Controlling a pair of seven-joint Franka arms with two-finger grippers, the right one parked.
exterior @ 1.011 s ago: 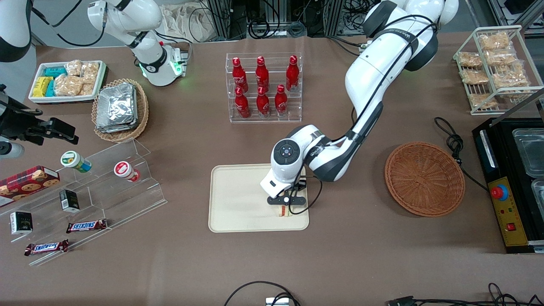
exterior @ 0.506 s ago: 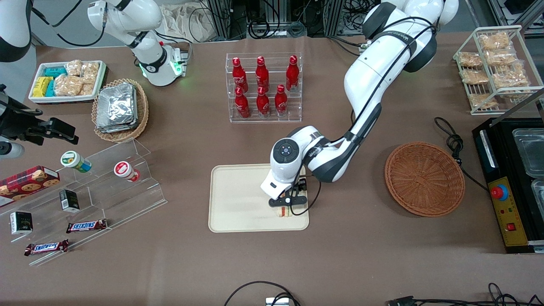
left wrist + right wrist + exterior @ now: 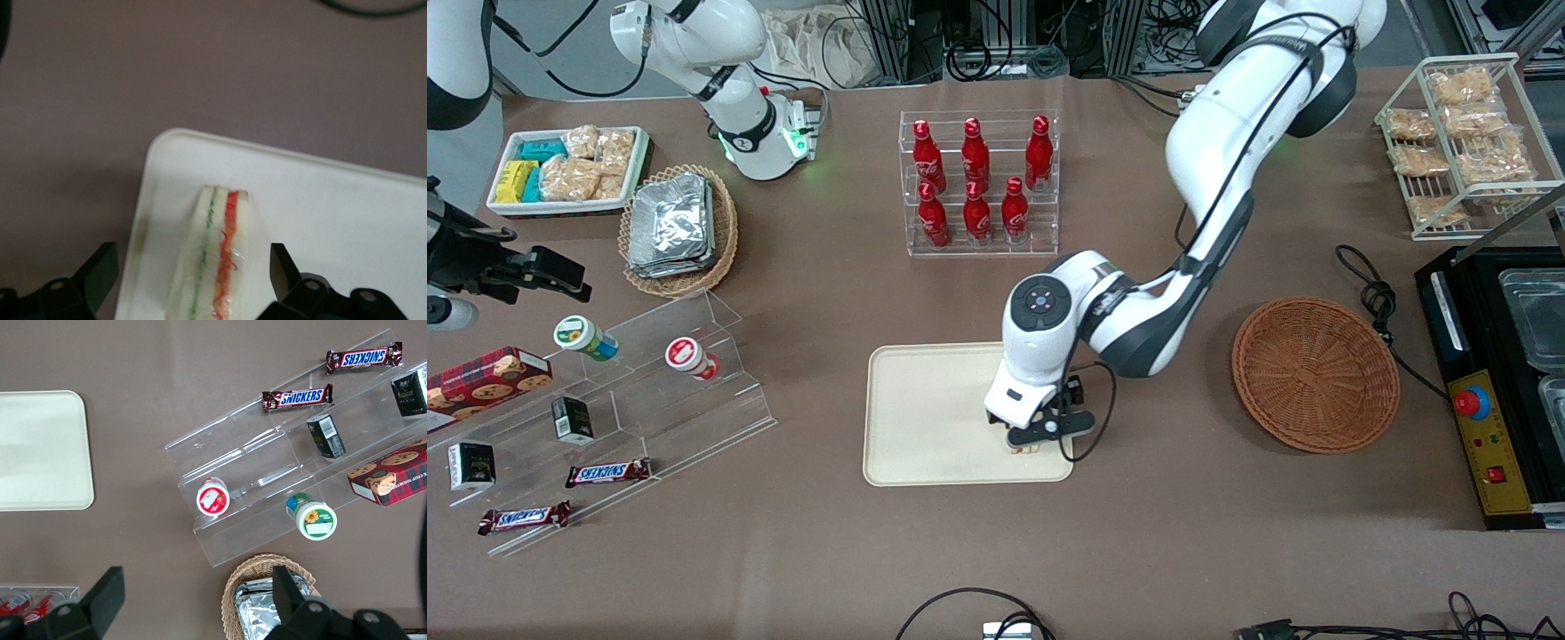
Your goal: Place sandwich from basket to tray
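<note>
Your sandwich [image 3: 215, 257] lies on the tray [image 3: 925, 418], near the corner closest to the basket [image 3: 1314, 373]. The gripper [image 3: 190, 283] hangs just above with jaws spread wide, clear of both bread faces. It looks light, soft and slick in its wrap, so any regrasp should pinch the flat bread faces gently.

The front camera looks steeply down over the whole table [image 3: 783, 551]. The left wrist camera hangs close above a tray [image 3: 347, 200] corner, between the spread gripper [image 3: 193, 283] fingers, facing straight down. The right wrist camera looks down from higher; all three share the tray.
</note>
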